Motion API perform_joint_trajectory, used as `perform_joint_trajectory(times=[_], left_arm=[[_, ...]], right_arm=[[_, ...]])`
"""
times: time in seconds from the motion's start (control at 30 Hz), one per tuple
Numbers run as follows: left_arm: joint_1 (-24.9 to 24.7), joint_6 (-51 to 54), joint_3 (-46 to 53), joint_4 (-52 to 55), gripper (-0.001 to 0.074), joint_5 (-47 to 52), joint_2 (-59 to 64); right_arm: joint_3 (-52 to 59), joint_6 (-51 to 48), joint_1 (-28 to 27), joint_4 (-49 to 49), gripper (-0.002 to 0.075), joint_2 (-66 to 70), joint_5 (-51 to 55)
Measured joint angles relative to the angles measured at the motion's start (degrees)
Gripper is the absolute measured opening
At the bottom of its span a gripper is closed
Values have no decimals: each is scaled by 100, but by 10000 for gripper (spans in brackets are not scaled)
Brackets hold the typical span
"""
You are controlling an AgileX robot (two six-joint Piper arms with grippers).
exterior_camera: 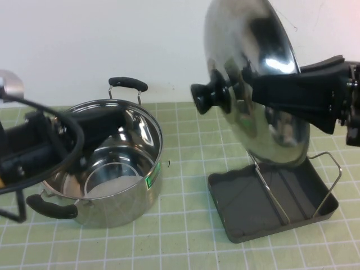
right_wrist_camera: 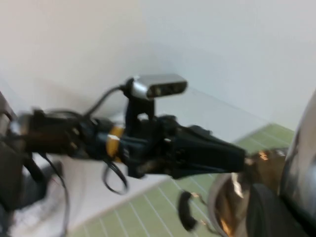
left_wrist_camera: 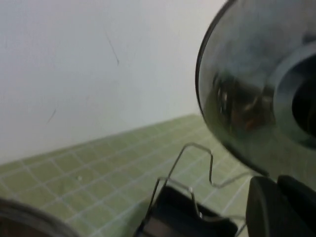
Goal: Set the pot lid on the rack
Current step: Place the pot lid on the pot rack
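Note:
The pot lid [exterior_camera: 264, 50], shiny steel with a black knob [exterior_camera: 205, 97], stands on edge with the knob facing left. Its lower rim hangs just over the rack [exterior_camera: 247, 214], a dark grey tray with wire loops [exterior_camera: 332, 174]. I cannot tell whether the rim touches a loop. My right gripper [exterior_camera: 256, 90] reaches in from the right and is shut on the lid. In the right wrist view the lid [right_wrist_camera: 305, 163] fills the edge beside my finger [right_wrist_camera: 271, 212]. My left gripper [exterior_camera: 115, 121] hovers shut and empty over the pot. The left wrist view shows the lid [left_wrist_camera: 247, 89] and the rack [left_wrist_camera: 187, 219].
The two-handled steel pot [exterior_camera: 140, 185] stands at the left with its black handles [exterior_camera: 128, 83] front and back, and it also shows in the right wrist view [right_wrist_camera: 222, 197]. The white wall is close behind. The green gridded mat [exterior_camera: 185, 140] lies between pot and rack.

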Motion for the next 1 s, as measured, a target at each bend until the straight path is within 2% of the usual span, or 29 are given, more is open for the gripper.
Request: perform_joint_trajectory(times=[0.17,0.27,0.73,1.0], left_arm=[[369,-526,0,1361,3,-38,-150],[381,-641,0,1728,2,-80,-189],[381,-668,0,2028,2,-103,-189],[381,-732,0,2140,1,-103,-297]], right_arm=[[-117,878,0,-1537,31,10,-367],[-52,1114,0,-2011,31,131,-546],[25,1168,-11,-2201,41,1140,-876],[25,1168,-11,-2695,161,1164,-951]])
